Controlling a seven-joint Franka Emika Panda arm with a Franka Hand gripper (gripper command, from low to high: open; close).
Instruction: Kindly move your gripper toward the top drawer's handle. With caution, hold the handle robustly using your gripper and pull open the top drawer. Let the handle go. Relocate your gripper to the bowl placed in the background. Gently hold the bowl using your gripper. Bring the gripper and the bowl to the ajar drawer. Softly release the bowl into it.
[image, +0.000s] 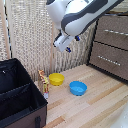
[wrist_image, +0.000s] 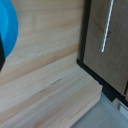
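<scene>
Hand (image: 68, 46): white, boxy, blue-tipped fingers, raised above the tabletop (image: 100, 107) and holding nothing; the fingers are apart. Below it, a round yellow bowl (image: 56, 79) sits upright on pale wood planks, a round blue bowl (image: 78, 88) just right and nearer. Far right, the dresser's top drawer (image: 116, 25) is shut; brown wood-grain front, thin silver handle (image: 116, 32) lying horizontal. No writing is legible.
</scene>
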